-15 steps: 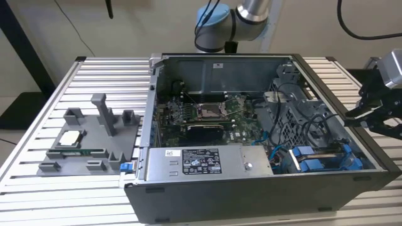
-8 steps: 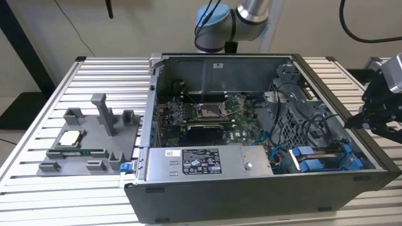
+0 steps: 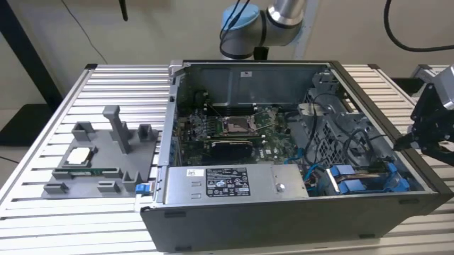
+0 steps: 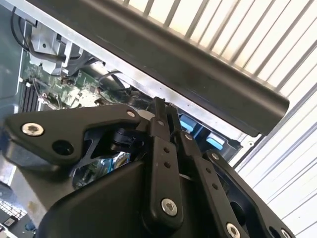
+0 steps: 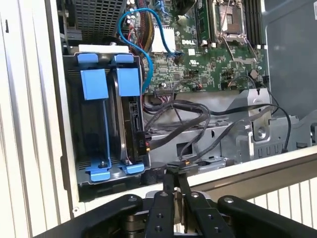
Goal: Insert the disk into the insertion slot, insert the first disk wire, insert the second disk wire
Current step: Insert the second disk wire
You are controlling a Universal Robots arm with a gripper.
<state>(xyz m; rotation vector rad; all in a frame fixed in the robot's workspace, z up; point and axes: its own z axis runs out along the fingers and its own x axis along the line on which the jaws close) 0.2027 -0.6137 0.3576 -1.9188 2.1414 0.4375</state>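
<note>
The disk (image 5: 130, 124) stands on edge in the insertion slot (image 5: 74, 124), a grey bay with blue fittings at the case's front corner; in the exterior view the slot (image 3: 386, 178) is at the right. Beside the disk, an empty blue carrier (image 5: 94, 87) fills the bay's other place. Loose black wires (image 5: 188, 114) lie next to the disk's connector edge; I cannot tell whether one is plugged in. My gripper (image 5: 173, 172) is shut with the black connector end of a disk wire between its fingers. It hovers over the case's side wall (image 4: 208, 74) near the bay, and is also visible as gripper (image 3: 418, 139) and gripper (image 4: 159, 106).
The open computer case holds a motherboard (image 3: 234, 130), a grey labelled power-supply box (image 3: 227, 183) and a blue cable (image 5: 143, 34). A grey fixture (image 3: 99, 159) with small parts sits on the slatted table (image 3: 120, 85) at the exterior view's left.
</note>
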